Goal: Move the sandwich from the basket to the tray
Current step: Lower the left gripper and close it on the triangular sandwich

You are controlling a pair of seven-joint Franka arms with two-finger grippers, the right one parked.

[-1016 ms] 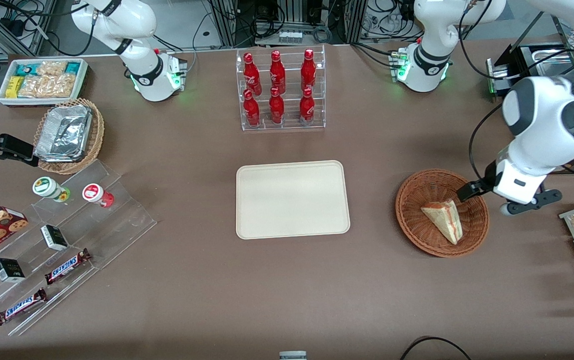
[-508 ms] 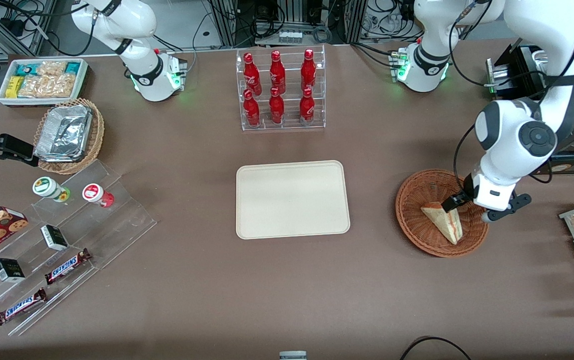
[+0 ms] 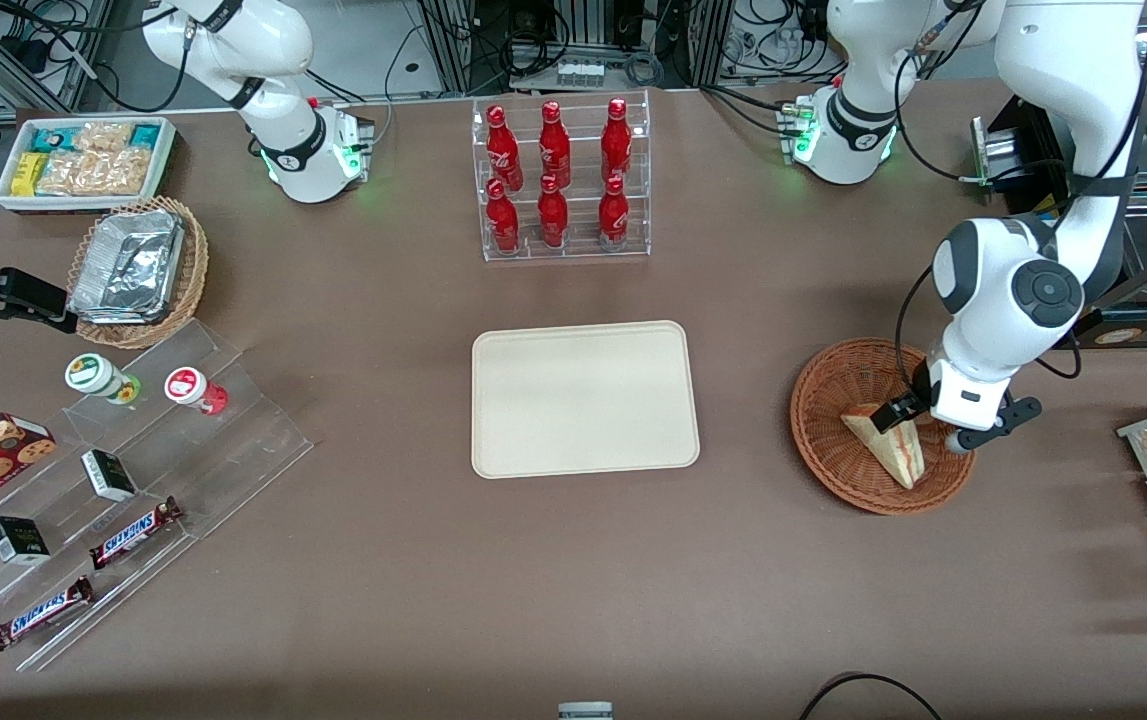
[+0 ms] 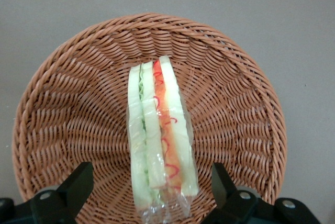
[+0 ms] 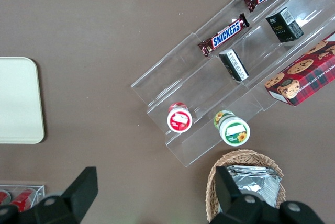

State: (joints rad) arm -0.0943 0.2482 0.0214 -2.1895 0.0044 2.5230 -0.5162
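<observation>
we see the pincer (image 4: 152, 195) of the left arm hanging low over the basket (image 3: 833, 395), its two fingers (image 4: 78, 182) spread wide, one on each side of the sandwich (image 3: 888, 440) and not touching it. in the wrist view the sandwich (image 4: 159, 135) stands on edge in the basket (image 4: 68, 103), wrapped in clear film, with its green, red and orange filling layers facing up between pale bread slices. its wide end lies between the open fingers and its narrow end points toward the basket's rim. in the front view the pincer (image 3: 918, 425) sits over the part of the sandwich that is farther from the camera, and the wedge's tip points toward the camera.

the basket rests on the brown counter (image 3: 573, 560) toward the working arm's end. the tray (image 3: 583, 398) lies flat in the middle of the counter, well apart from the basket, with nothing on it. farther from the camera than the tray stands a clear rack of red bottles (image 3: 558, 180).

toward the parked arm's end we see a lighter wicker basket (image 3: 188, 275) holding a foil container (image 3: 128, 265), a white bin of wrapped snacks (image 3: 88, 160), and a clear stepped display (image 3: 233, 440) with two small round tubs, chocolate bars and small dark boxes.
</observation>
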